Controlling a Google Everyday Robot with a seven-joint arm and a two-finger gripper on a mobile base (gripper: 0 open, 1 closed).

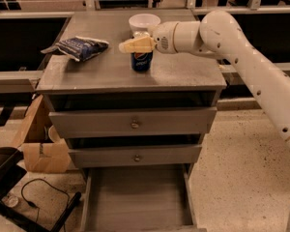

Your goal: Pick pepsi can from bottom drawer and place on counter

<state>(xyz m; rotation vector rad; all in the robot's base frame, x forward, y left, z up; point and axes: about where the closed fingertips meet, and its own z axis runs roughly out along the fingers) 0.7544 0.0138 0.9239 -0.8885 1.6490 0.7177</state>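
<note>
The pepsi can [141, 62] stands upright on the counter [101, 74], right of its middle. My gripper [137, 43] reaches in from the right on the white arm and sits at the can's top, covering its upper side. The bottom drawer [135, 199] is pulled out at the foot of the cabinet, and its plank floor shows nothing in it.
A blue-and-white snack bag [78, 47] lies on the counter's left part. A white bowl [144, 21] stands at the back, behind the can. Two shut drawers with knobs [134, 124] sit below the top. A cardboard box [41, 151] and cables lie on the floor to the left.
</note>
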